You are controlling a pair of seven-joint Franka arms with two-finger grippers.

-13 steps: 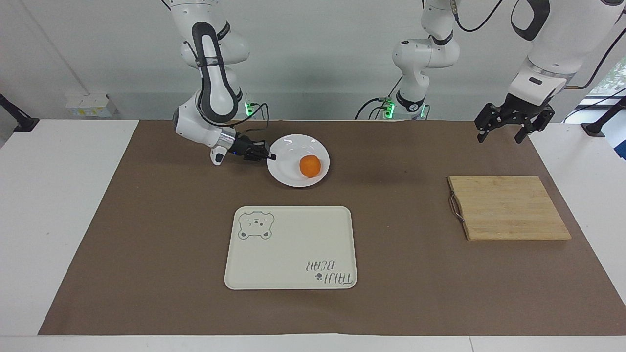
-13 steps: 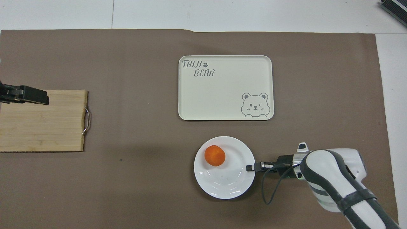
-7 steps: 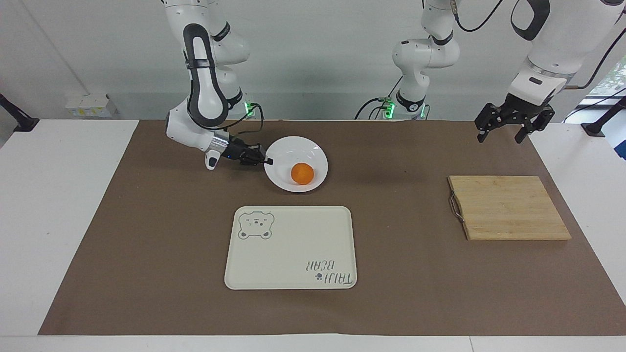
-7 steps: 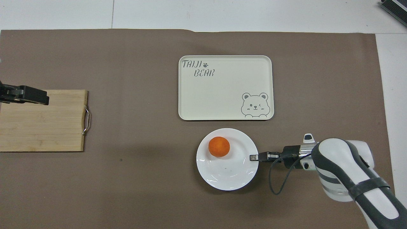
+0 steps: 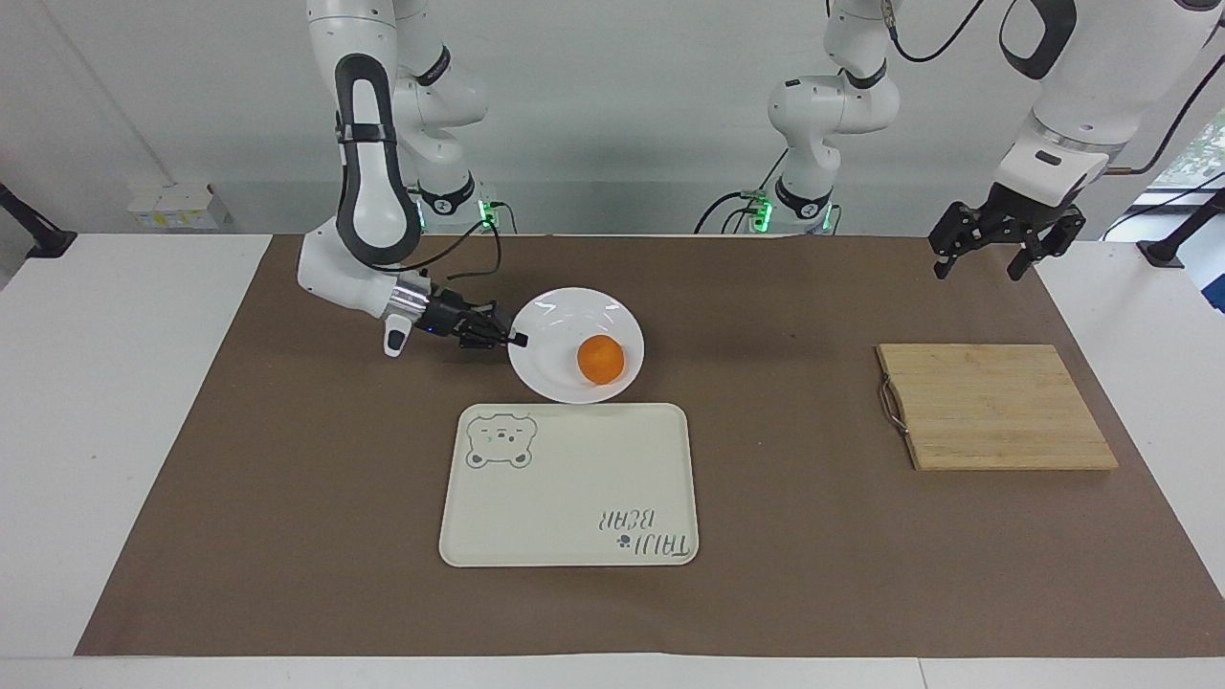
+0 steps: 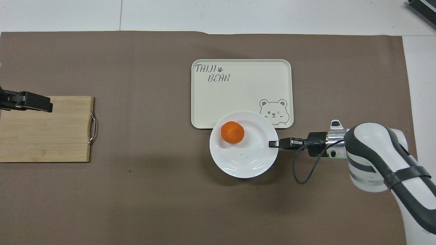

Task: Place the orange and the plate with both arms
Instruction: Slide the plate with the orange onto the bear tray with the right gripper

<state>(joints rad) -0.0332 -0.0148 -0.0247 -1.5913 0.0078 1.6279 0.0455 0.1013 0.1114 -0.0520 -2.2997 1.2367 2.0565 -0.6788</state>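
The white plate (image 5: 560,368) (image 6: 243,160) is lifted off the mat and tilted, with the orange (image 5: 601,360) (image 6: 232,132) resting in it. My right gripper (image 5: 515,338) (image 6: 273,144) is shut on the plate's rim at the side toward the right arm's end. From above, the plate overlaps the tray's edge nearest the robots. My left gripper (image 5: 990,256) (image 6: 44,104) hangs open in the air over the wooden board's end and holds nothing; that arm waits.
A cream rectangular tray (image 5: 574,507) (image 6: 238,92) with a bear print lies mid-mat. A bamboo cutting board (image 5: 995,407) (image 6: 44,136) with a metal handle lies toward the left arm's end. Brown mat (image 5: 813,574) covers the table.
My right gripper has lifted the plate with the orange and carried it away from the robots, up to the tray's edge. The orange rolled a little in the plate. The left arm stayed still.
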